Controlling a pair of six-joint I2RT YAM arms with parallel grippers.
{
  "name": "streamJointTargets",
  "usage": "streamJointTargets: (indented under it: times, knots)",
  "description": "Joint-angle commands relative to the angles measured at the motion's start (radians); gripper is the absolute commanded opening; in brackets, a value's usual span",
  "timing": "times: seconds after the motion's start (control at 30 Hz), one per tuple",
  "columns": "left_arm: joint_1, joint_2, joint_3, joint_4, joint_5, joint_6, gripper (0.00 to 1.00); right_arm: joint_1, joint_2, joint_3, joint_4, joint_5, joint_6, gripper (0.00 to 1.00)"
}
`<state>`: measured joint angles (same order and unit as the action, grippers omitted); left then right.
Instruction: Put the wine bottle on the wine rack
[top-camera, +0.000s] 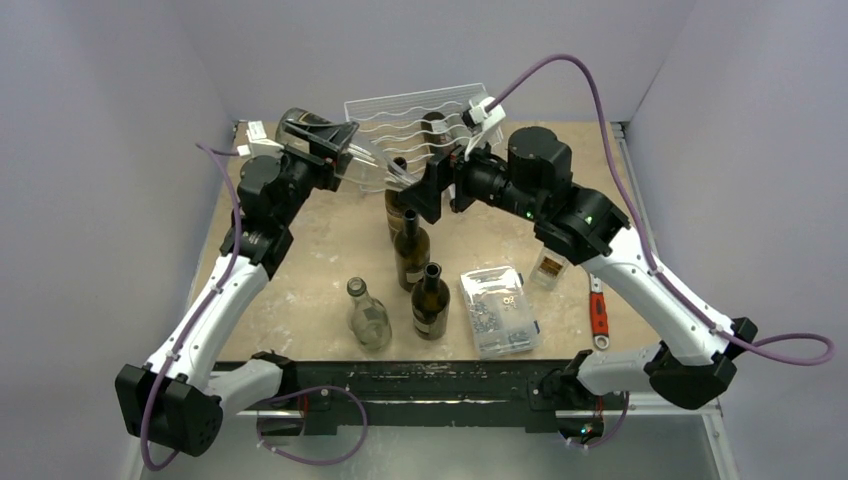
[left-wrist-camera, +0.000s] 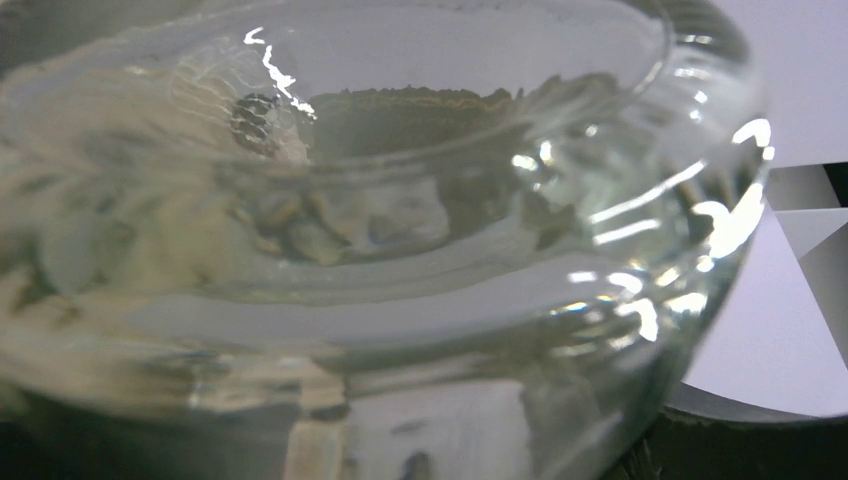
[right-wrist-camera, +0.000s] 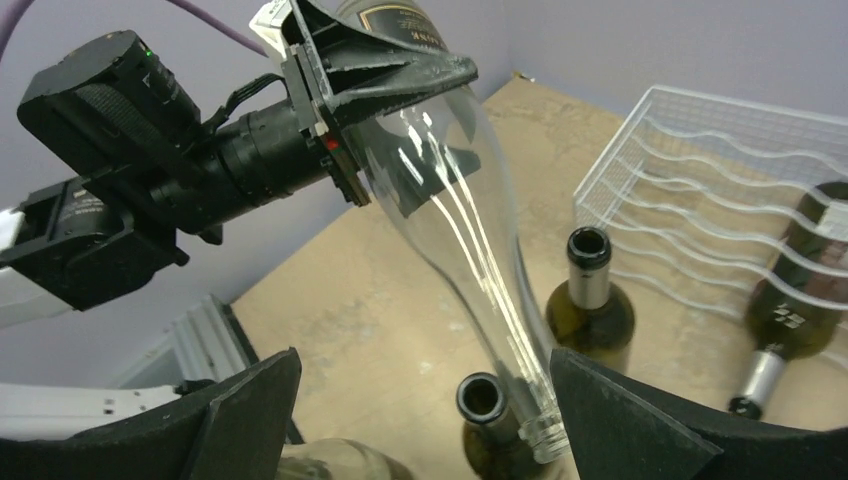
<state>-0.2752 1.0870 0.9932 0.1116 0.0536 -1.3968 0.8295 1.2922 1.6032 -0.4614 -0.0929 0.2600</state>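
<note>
From above, the wine bottle (top-camera: 335, 145), a clear one, is held off the desk (top-camera: 330, 240) at the back left. Its base points to about 10 o'clock and its neck slants to about 4 o'clock. The left fingers (top-camera: 325, 135) are clamped round its wide body. The right fingers (top-camera: 425, 190) sit at the neck end, spread wide. The wine rack (top-camera: 420, 115) lies just beyond, at about 2 o'clock from the bottle, with a dark bottle (top-camera: 435, 127) already on it. Other bottles (top-camera: 410, 250) stand on the desk below. The left wrist view shows mostly close glass of the wine bottle (left-wrist-camera: 400, 250); the fingers themselves can only partly be seen there, at the bottom corners. From the right wrist, the left fingers (right-wrist-camera: 400, 70) pinch the bottle's wide body at 12 o'clock. The neck (right-wrist-camera: 525, 400) runs down to about 5 o'clock, ending between the right fingers (right-wrist-camera: 620, 420), which stand fully apart and grip nothing. The wine rack (right-wrist-camera: 700, 170) is at 2 o'clock of the neck. I judge the left arm alone carries the bottle, so the base must swing toward the rack.
</note>
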Motion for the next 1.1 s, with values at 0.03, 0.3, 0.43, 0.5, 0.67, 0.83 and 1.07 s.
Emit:
streamJointTargets:
  times: [0.03, 0.3, 0.43, 0.5, 0.67, 0.83, 1.07]
  knots:
    - [-0.001, -0.054, 0.098, 0.156, 0.068, -0.012, 0.0, 0.002, 0.048, 0.128, -0.258, 0.075, -0.218, 0.99]
    - [-0.047, -0.002, 0.191, 0.112, 0.134, -0.016, 0.0, 0.011, 0.173, 0.252, -0.34, 0.021, -0.255, 0.98]
    - [-0.089, 0.019, 0.23, 0.104, 0.149, -0.007, 0.0, 0.014, 0.205, 0.261, -0.341, 0.018, -0.255, 0.94]
    - [-0.109, 0.028, 0.25, 0.095, 0.151, 0.003, 0.0, 0.016, 0.217, 0.254, -0.336, 0.028, -0.255, 0.91]
    - [-0.147, 0.041, 0.286, 0.05, 0.154, 0.049, 0.0, 0.025, 0.193, 0.194, -0.283, 0.034, -0.255, 0.82]
    - [-0.167, 0.046, 0.323, -0.012, 0.151, 0.084, 0.0, 0.03, 0.148, 0.154, -0.244, 0.035, -0.255, 0.77]
    - [-0.19, 0.06, 0.38, -0.081, 0.141, 0.109, 0.0, 0.038, 0.121, 0.107, -0.228, -0.032, -0.304, 0.32]
